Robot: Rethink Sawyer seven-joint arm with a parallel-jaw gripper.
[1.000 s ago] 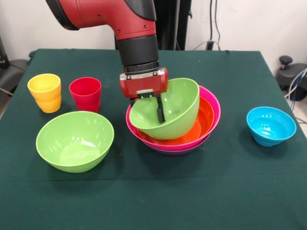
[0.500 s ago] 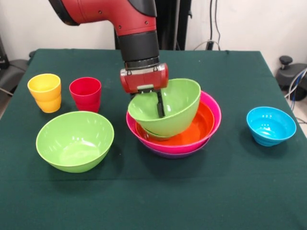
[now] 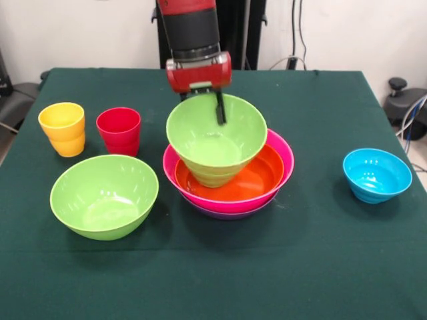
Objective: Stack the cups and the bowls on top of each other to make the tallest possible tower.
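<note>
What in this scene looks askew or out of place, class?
Only one thing stands out: the lime green bowl gripped at its far rim by the gripper sits on a smaller green bowl in the orange bowl toward its left side, not centred, its rim high above the pile. The other bowls and cups stand upright; nothing is spilled.

Dark green cloth-covered table (image 3: 313,267), white wall (image 3: 347,33) w/ cables (image 3: 297,40) behind

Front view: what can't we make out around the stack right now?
- Purple plastic bowl: only a rim sliver shows under the hot pink plastic bowl.
- Gripper: one finger shows inside the lime green plastic bowl; the wall hides the other.
- Arm: cut off by the top edge.
</note>
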